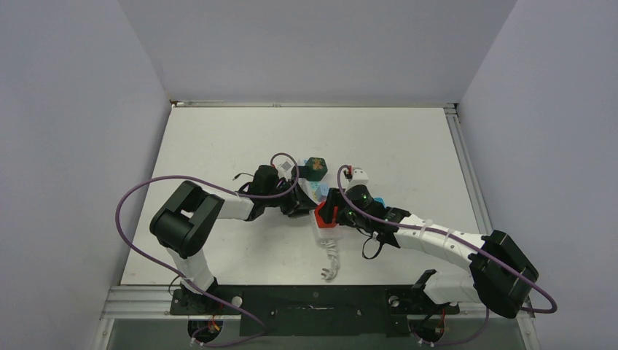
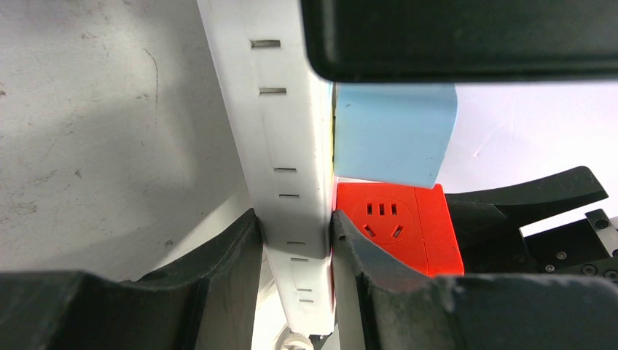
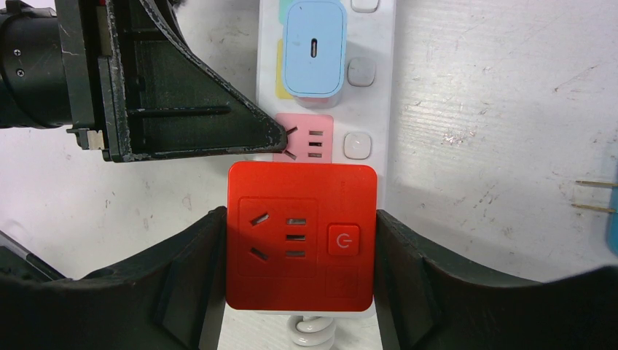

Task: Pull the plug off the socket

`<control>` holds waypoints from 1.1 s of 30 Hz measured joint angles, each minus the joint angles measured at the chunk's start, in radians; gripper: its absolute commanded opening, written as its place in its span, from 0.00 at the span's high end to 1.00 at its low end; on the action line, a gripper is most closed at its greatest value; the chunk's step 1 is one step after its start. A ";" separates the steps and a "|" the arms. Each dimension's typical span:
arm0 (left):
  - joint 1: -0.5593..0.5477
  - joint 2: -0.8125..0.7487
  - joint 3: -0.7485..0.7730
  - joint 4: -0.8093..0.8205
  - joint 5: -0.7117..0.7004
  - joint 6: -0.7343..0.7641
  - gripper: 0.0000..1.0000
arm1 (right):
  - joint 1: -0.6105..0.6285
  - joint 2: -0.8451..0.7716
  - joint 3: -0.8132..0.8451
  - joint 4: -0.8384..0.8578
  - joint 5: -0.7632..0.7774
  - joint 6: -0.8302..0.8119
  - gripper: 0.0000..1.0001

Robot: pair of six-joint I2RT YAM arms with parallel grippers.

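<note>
L pincer (image 2: 295, 227) tight on socket (image 2: 283, 124), R pincer (image 3: 300, 244) on red plug (image 3: 291, 197)

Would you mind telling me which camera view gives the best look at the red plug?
The right wrist view: the red plug faces the camera squarely, its outlets and button clear. The left wrist view shows it obliquely, on the power strip; the top view shows only a small red patch.

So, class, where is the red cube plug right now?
In the right wrist view, the red cube plug sits held by the right gripper, at the lower end of the power strip, one empty pink outlet below the blue charger.
</note>
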State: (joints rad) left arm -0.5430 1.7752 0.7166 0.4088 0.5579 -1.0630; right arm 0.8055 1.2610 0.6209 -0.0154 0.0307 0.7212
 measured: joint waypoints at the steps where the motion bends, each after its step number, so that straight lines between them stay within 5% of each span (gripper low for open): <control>1: 0.000 0.000 0.000 0.000 0.000 0.000 1.00 | 0.000 0.000 0.000 0.000 0.000 0.000 0.95; 33: 0.001 0.000 0.008 -0.063 0.005 0.038 1.00 | 0.207 0.108 0.161 -0.200 0.312 -0.013 0.95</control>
State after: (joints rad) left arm -0.5423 1.7752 0.7246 0.3462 0.5629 -1.0248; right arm 1.0126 1.3689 0.7818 -0.2153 0.3428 0.7082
